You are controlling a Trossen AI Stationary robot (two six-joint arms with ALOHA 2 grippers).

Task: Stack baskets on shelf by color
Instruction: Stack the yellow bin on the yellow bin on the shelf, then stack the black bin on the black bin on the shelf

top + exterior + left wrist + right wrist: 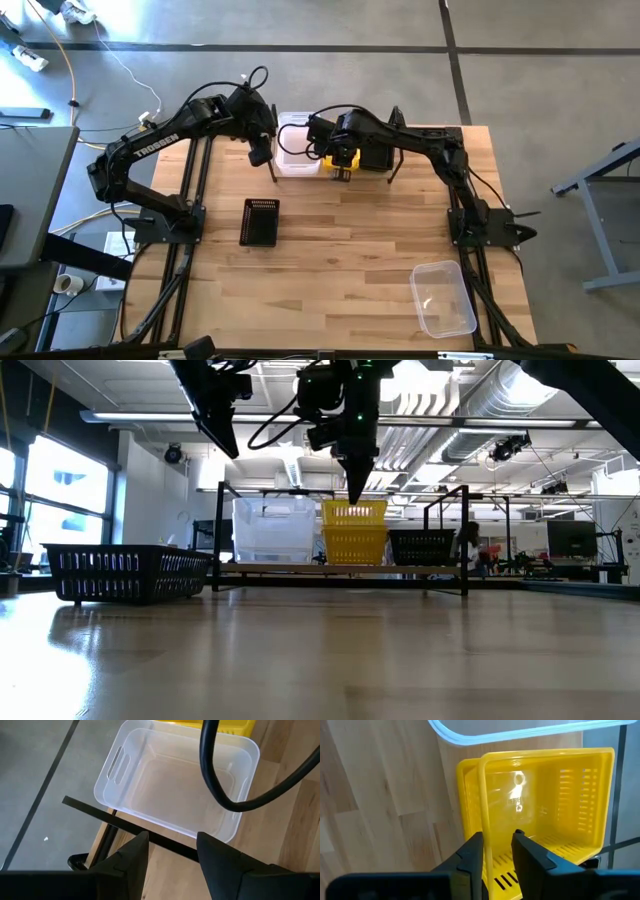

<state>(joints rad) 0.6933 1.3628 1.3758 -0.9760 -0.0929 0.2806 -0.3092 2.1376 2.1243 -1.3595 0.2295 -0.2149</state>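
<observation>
The shelf [280, 568] stands at the table's far edge. On it from left to right are nested clear baskets [296, 150] [175, 785], nested yellow baskets [353, 532] [545, 805] and a black one [421, 546]. One black basket [260, 222] and one clear basket [442, 297] rest on their bottoms on the table. My left gripper [172, 850] is open, high over the shelf's left end rod [125, 822]. My right gripper [497, 852] points down at the yellow stack, narrowly open, one finger on each side of the top basket's end wall [484, 810]. My right gripper comes from above with its fingers [472, 852] astride the rim of the top yellow basket's end wall. A gap shows between the fingers and the wall, and I cannot tell whether either finger touches it. The basket sits nested in the one below.
Bare tabletop [350, 250] lies between the black basket on the left and the clear one at the near right corner. The shelf's upright rods [465, 540] rise at both ends. A cable [215, 780] loops in front of the left wrist camera.
</observation>
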